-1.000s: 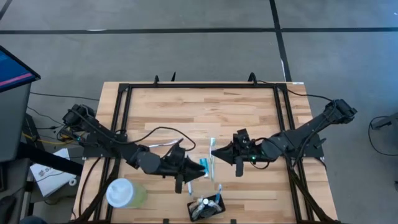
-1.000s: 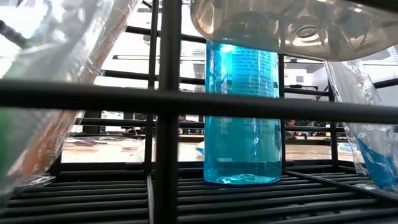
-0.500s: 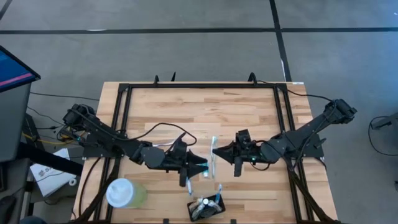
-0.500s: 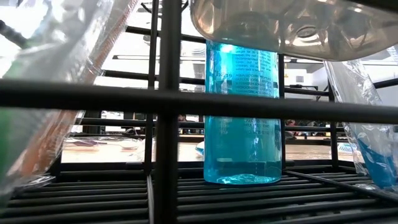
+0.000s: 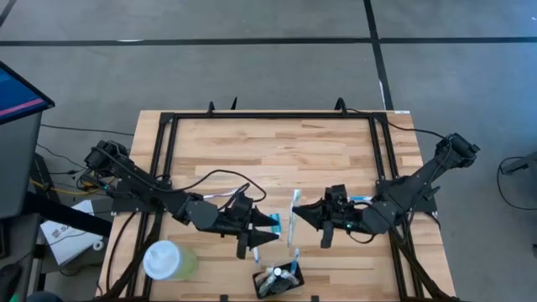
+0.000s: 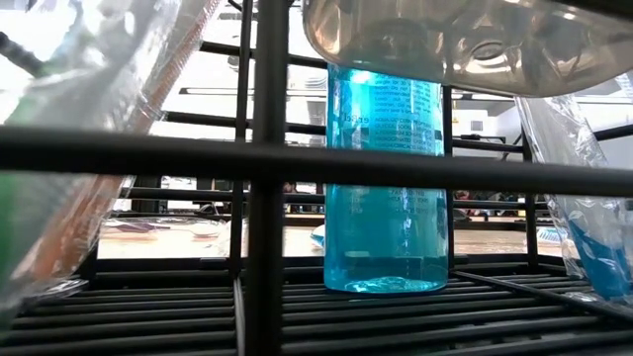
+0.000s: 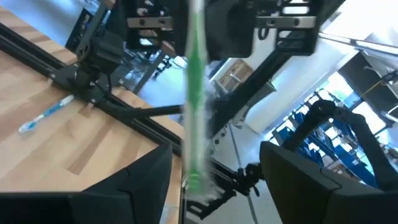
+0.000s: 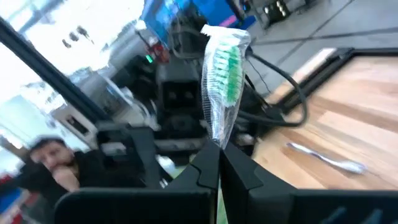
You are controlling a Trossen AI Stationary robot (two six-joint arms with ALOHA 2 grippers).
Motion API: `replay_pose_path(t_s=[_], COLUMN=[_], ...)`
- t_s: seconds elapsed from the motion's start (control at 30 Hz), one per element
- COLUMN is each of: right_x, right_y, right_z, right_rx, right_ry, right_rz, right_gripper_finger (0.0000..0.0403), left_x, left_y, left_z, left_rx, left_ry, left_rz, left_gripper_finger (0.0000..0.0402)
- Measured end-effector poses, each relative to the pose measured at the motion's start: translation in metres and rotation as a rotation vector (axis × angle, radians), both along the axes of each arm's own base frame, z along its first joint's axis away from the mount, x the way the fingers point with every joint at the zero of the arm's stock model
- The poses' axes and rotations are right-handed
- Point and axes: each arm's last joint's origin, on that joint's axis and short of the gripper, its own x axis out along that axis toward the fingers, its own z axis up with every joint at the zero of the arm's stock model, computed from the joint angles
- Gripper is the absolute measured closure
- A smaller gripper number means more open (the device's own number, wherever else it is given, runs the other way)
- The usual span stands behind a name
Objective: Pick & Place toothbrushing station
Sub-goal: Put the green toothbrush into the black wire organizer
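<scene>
A green toothbrush in a clear wrapper [image 5: 292, 205] hangs above the table's middle, with my right gripper [image 5: 299, 215] shut on it. Its green bristles [image 8: 226, 65] show past the shut fingers [image 8: 214, 152]. My left gripper [image 5: 273, 223] faces it from the left and is open. Its two fingers stand apart on either side of the green handle [image 7: 196, 81] without touching it. The black holder [image 5: 278, 278] with several brushes stands at the near edge. A blue toothbrush [image 7: 46, 115] and a pale one [image 8: 323, 158] lie flat on the wood. My right gripper pinches the wrapped toothbrush between its two fingers, just below the bristle head [image 8: 215, 134]. The fingers come level from the table's right and lie across the brush. The brush is lifted clear of the table and runs from the far side toward the near side.
A pale green cup with a white lid [image 5: 168, 260] stands at the near left corner. A black frame [image 5: 168, 168] rims the wooden table. In the low view a black wire rack [image 6: 262, 178] and a blue bottle [image 6: 386, 198] block the sight of the table.
My left gripper has opened wider, staying where it was. My right gripper, still shut on the brush, has swung a little toward the near edge and the right, carrying the brush away from the left fingers.
</scene>
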Motion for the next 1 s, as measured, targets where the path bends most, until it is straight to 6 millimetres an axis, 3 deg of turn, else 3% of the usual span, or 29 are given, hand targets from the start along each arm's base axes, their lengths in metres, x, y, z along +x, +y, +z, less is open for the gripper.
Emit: replay_pose_path(t_s=[0.3, 0.67, 1.0], right_x=[0.02, 0.019, 0.021], right_y=[0.01, 0.012, 0.012], right_z=[-0.008, 0.017, 0.014], right_rx=[0.014, -0.043, -0.065], right_ry=[-0.024, -0.067, -0.038], right_rz=[0.022, 0.033, 0.032], right_gripper_finger=[0.0403, 0.0403, 0.0403], left_x=[0.003, -0.006, -0.004], left_y=[0.007, 0.005, 0.01], left_z=[0.01, 0.02, 0.015], left_rx=[0.001, 0.02, 0.053], left_ry=[-0.093, -0.119, -0.059], left_rz=[0.02, 0.0, 0.02], left_gripper_finger=[0.017, 0.0174, 0.0197])
